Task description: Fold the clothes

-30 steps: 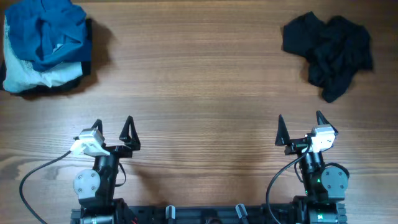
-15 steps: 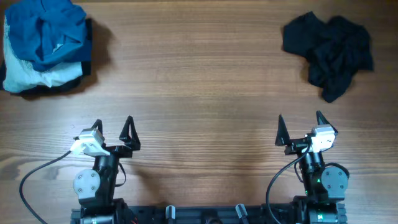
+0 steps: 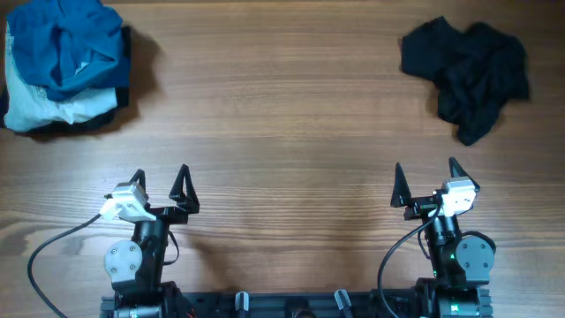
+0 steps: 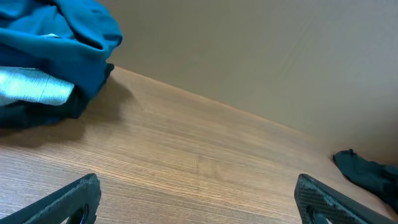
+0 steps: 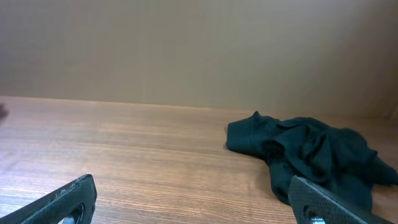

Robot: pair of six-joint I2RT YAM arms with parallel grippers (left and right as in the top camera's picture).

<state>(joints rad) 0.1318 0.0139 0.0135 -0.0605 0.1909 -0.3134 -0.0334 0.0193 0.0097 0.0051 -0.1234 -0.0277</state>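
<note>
The clothes, a crumpled deep-blue garment [image 3: 71,40], lie on top of a pile at the table's far left corner and show at the upper left of the left wrist view [image 4: 68,31]. My left gripper [image 3: 160,177] stands open near the front edge, well short of the pile, with bare wood between its fingers [image 4: 196,186]. My right gripper [image 3: 425,168] is open too, with nothing in it [image 5: 193,190]. A very dark crumpled garment [image 3: 468,75] lies at the far right, ahead of the right gripper [image 5: 311,152].
Under the blue garment lie a pale blue folded piece [image 3: 53,110] and something black [image 4: 62,112]. The wooden table [image 3: 282,115] stretches between the two heaps. A plain wall [image 5: 199,50] closes the far side. Arm bases and cables sit at the front edge.
</note>
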